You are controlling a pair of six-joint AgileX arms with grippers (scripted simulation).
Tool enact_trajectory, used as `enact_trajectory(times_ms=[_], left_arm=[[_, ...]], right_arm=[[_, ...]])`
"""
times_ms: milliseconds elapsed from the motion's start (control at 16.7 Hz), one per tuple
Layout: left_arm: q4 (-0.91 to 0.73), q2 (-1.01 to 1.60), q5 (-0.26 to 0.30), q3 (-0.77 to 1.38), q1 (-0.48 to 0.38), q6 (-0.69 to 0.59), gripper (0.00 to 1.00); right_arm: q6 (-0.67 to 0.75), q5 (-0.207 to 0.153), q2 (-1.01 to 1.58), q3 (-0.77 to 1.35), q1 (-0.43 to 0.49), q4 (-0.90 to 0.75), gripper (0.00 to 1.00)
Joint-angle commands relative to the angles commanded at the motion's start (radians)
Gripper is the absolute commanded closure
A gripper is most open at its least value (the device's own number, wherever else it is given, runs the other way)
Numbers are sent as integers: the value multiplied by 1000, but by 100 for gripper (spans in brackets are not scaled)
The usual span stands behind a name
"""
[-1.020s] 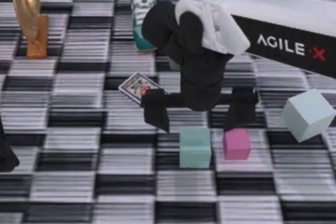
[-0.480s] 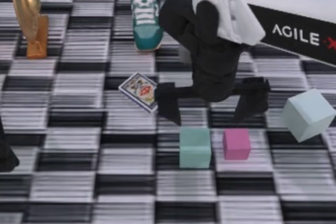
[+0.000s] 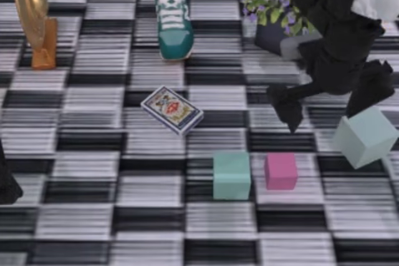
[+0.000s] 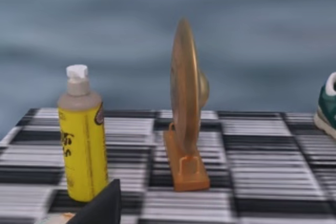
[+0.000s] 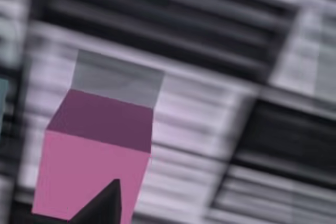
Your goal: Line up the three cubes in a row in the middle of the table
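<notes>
Right gripper (image 3: pixel 330 107) hangs with fingers spread wide above the worktop (image 3: pixel 93 204), behind the pink cube (image 3: pixel 280 171) and beside the pale mint cube (image 3: pixel 365 135). Teal cube (image 3: pixel 231 175) sits just left of the pink one, near mid-worktop; the mint cube lies apart at right. Left arm is parked at the left edge.

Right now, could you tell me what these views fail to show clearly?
- Left claw: cut off by the top view's left edge.
- Mint cube: the right claw overlaps its far corner in the top view.
- Teal cube: a sliver at the right wrist view's edge.
</notes>
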Motion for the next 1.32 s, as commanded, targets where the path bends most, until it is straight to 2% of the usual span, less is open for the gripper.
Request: enact_trajectory(times_ms=[240,420,840,1320], left_arm=[[0,0,0,0,0,0,0],[0,0,0,0,0,0,0],[0,0,0,0,0,0,0],[0,0,0,0,0,0,0]], right_arm=[[-253,-4,-41,-63,-141,21,0],[-345,-6,-64,-89,-202,33,0],[-354,-6,-57,-99,-206,50,0],[-352,-6,47,-274,-208,333,0]])
